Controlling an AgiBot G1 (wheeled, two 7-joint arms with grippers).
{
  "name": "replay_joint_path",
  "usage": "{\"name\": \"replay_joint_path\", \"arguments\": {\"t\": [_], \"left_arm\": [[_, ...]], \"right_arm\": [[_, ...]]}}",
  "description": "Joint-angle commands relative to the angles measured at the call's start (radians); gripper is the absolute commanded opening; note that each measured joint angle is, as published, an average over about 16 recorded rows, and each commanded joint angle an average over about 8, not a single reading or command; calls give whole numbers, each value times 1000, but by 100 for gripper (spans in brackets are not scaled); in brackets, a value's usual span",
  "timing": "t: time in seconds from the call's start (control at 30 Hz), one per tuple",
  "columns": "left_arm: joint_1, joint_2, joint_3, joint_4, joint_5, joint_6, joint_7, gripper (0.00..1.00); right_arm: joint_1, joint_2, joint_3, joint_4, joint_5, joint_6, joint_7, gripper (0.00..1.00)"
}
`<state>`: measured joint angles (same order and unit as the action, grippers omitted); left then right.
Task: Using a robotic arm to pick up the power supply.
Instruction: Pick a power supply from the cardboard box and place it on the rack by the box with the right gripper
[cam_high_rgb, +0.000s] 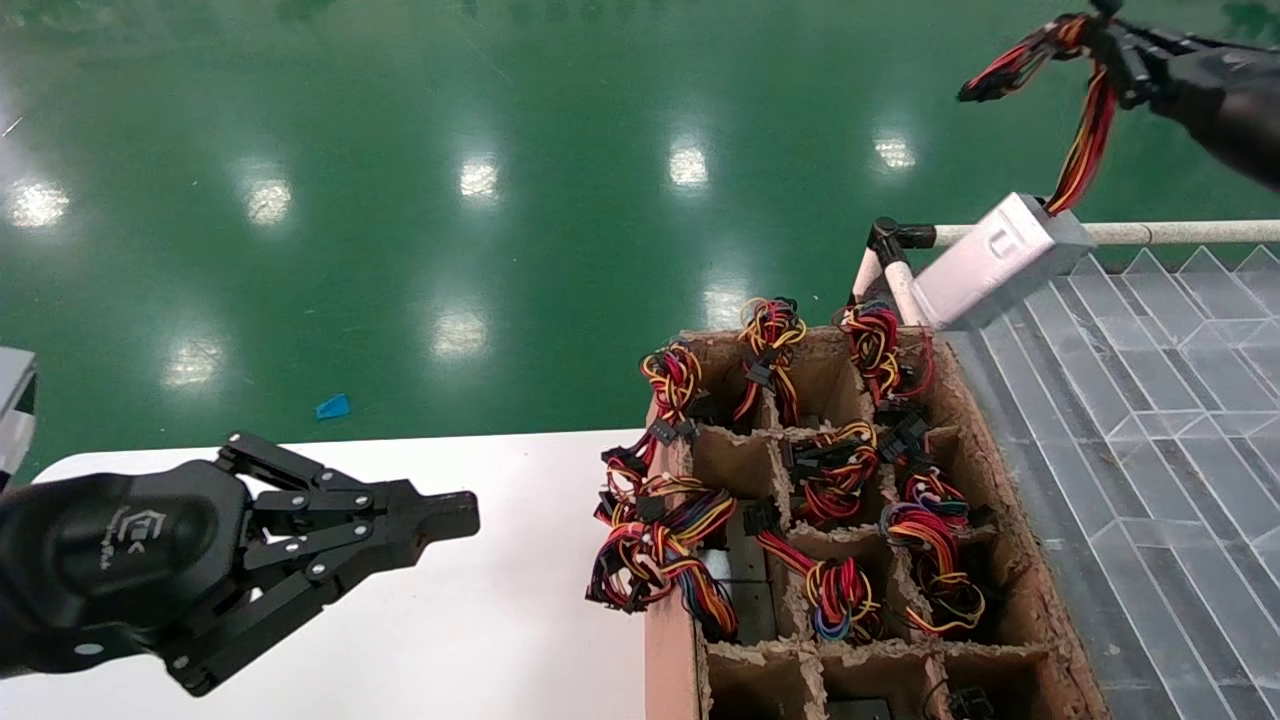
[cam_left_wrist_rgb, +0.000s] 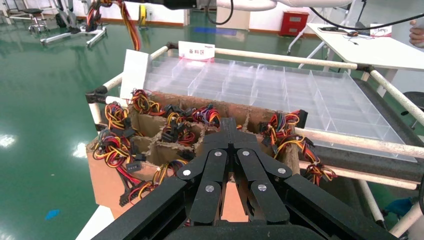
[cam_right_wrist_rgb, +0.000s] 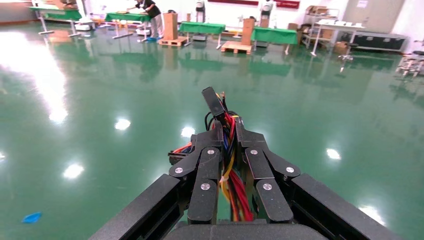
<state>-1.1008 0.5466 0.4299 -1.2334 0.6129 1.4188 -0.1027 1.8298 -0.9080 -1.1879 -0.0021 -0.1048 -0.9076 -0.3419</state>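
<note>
The power supply, a flat grey metal box, hangs tilted in the air over the far corner of the brown carton. Its red, yellow and black wire bundle runs up into my right gripper at the top right, which is shut on the wires. In the right wrist view the wires pass between the closed fingers of the right gripper. My left gripper is shut and holds nothing, high over the white table left of the carton. The left wrist view shows the left gripper and the hanging power supply.
The divided carton holds several more units with tangled wire bundles, some spilling over its left wall. A clear plastic compartment tray lies to its right inside a white pipe rail. Green floor lies beyond.
</note>
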Motion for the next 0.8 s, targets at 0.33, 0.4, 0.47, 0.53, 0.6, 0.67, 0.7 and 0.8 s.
{"name": "replay_joint_path", "arguments": {"t": [0.33, 0.4, 0.47, 0.53, 0.6, 0.67, 0.7, 0.8], "left_arm": [[0, 0, 0, 0, 0, 0, 0, 0], [0, 0, 0, 0, 0, 0, 0, 0], [0, 0, 0, 0, 0, 0, 0, 0], [0, 0, 0, 0, 0, 0, 0, 0], [0, 0, 0, 0, 0, 0, 0, 0], [0, 0, 0, 0, 0, 0, 0, 0], [0, 0, 0, 0, 0, 0, 0, 0], [0, 0, 0, 0, 0, 0, 0, 0]], "right_arm": [[-14, -15, 1, 2, 2, 1, 5, 0], [-16, -18, 2, 2, 2, 4, 4, 0], [-17, -21, 2, 0, 3, 8, 3, 0], [-17, -23, 3, -1, 3, 14, 0, 0], [-18, -27, 3, -2, 4, 21, -4, 0], [-20, -33, 3, -2, 4, 29, -8, 0], [-21, -37, 3, -2, 4, 33, -11, 0], [-27, -52, 4, -1, 5, 47, -16, 0]]}}
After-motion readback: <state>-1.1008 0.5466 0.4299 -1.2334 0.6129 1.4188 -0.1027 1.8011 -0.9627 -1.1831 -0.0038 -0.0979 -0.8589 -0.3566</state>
